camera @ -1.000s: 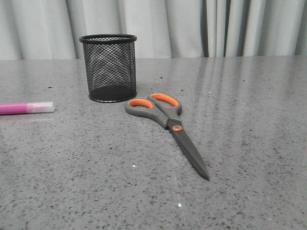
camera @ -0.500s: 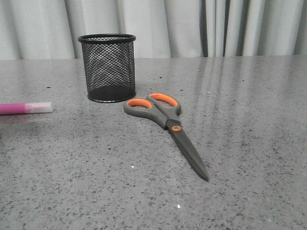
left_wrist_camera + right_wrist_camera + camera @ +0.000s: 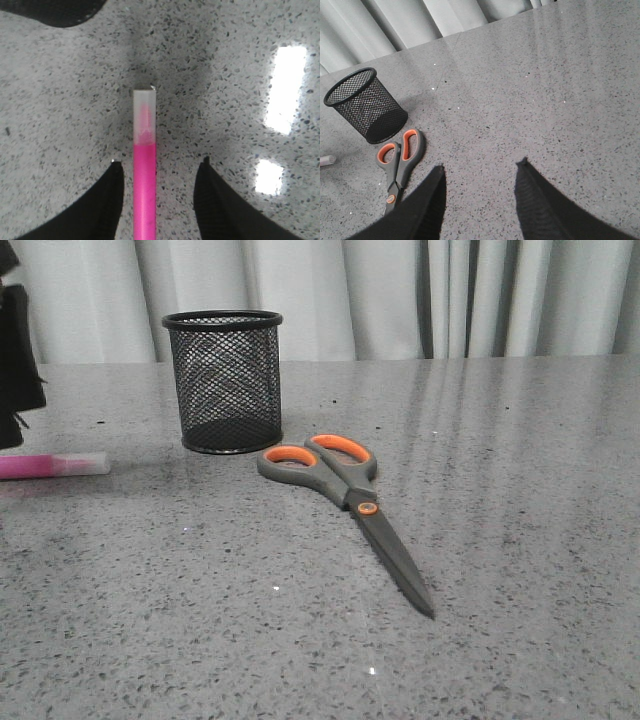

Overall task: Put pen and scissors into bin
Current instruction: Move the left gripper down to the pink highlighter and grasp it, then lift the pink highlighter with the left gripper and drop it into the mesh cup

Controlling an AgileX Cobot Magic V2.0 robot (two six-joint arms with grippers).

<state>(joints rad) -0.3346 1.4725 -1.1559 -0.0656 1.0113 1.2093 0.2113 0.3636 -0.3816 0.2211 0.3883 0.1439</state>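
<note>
Two items remain outside the bin [image 3: 224, 380]: the pen [image 3: 144, 190] and the scissors [image 3: 345, 495] both lie flat on the table [image 3: 520, 500]. Taking the bin as centre in the front view, the scissors lie at about 4 o'clock, handles close to its base and blades pointing toward the camera; the pen lies at about 9 o'clock, well apart, at the frame's left edge. Left hand [image 3: 157, 167] is part open and holds nothing; its fingers straddle the pink barrel, one on each side, neither touching, whitish cap pointing away from the wrist. Its height above the pen is a few centimetres. Right hand [image 3: 480, 170] is likewise open and empty, well clear of the scissors. Step in hand, by judgement: approach to grasp the pen. Next move calls for lowering as needed and closing squarely across the barrel, then lifting and carrying it over the bin rim. Risk: the slim round barrel may roll if one finger lands first.
</note>
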